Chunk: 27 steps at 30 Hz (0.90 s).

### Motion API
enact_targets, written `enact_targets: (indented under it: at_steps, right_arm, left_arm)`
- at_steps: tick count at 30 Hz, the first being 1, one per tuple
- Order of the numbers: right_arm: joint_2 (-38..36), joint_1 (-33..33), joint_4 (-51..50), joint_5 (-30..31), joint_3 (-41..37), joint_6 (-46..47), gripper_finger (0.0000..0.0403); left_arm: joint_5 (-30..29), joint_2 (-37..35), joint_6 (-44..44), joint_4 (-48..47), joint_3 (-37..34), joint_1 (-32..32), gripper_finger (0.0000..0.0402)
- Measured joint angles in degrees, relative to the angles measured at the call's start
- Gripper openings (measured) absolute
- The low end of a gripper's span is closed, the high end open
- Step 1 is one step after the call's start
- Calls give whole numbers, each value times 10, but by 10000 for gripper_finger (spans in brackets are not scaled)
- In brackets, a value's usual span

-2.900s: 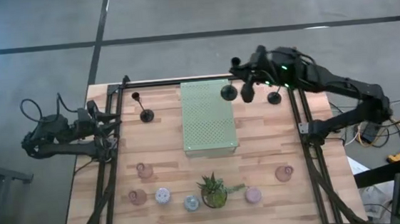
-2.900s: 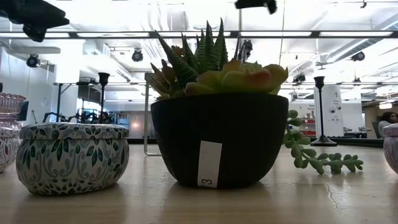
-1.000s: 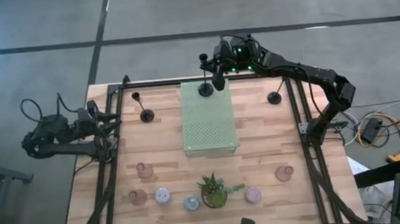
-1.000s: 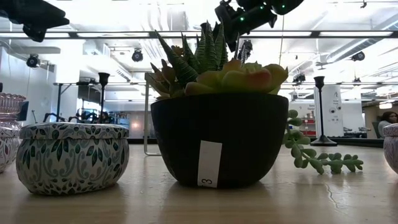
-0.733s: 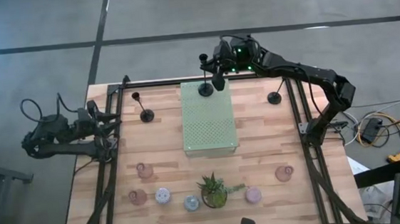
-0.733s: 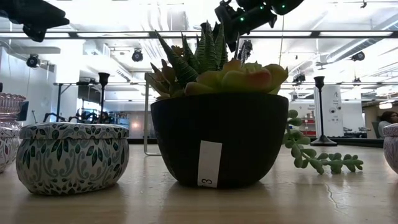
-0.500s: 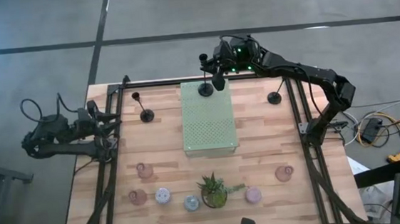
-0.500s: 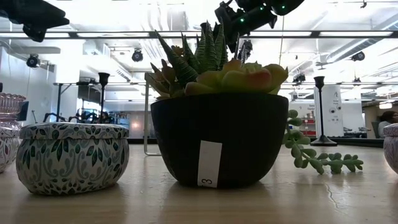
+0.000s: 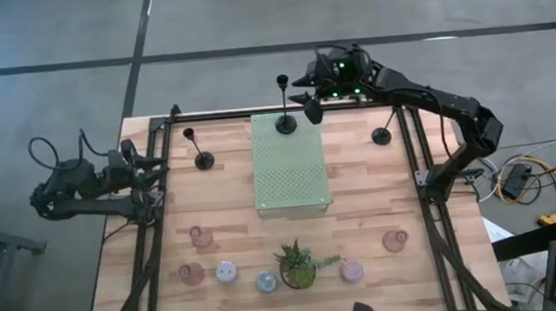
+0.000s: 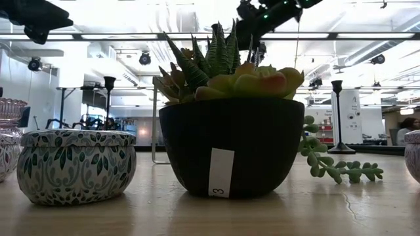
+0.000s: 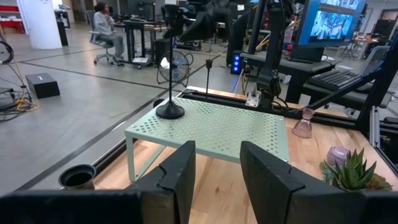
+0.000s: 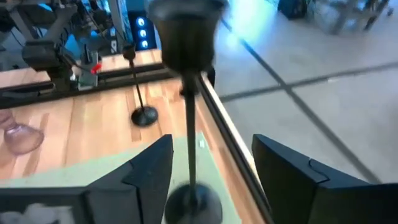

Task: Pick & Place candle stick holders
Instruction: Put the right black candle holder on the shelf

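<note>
Right gripper (image 9: pixel 312 105) spread beside black stick (image 9: pixel 284 103)

Just ahead of the right gripper (image 12: pixel 205 168), the black candlestick (image 12: pixel 188 106) is blurred, its cup cut off by the frame edge, its base half hidden.

Grey concrete floor (image 9: pixel 247 19) surrounds the wooden table (image 9: pixel 363 218), crossed by dark seam lines. Beyond the table's far edge stand desks with a bright monitor (image 11: pixel 328 20), a white column (image 11: pixel 42 23) and a seated person (image 11: pixel 101 22); ceiling pipes (image 10: pixel 164 16) and lights run overhead.
</note>
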Motion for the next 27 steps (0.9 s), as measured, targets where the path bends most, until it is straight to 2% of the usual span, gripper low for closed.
enact_targets:
  at_steps: [7,15,21,24,27]
  right_arm:
    - [-87,-1,-169,19,0,13,219]
    - [-224,9,-393,113,-25,110,199]
    - [-363,39,-404,196,-142,249,176]
    - [-428,50,-403,253,-209,345,169]
    - [-485,53,-390,283,-272,435,167]
  left_arm:
    - [0,0,0,0,0,0,131]
    - [0,0,0,0,0,0,131]
    - [0,0,0,0,0,0,131]
    - [0,0,0,0,0,0,131]
    - [0,0,0,0,0,0,131]
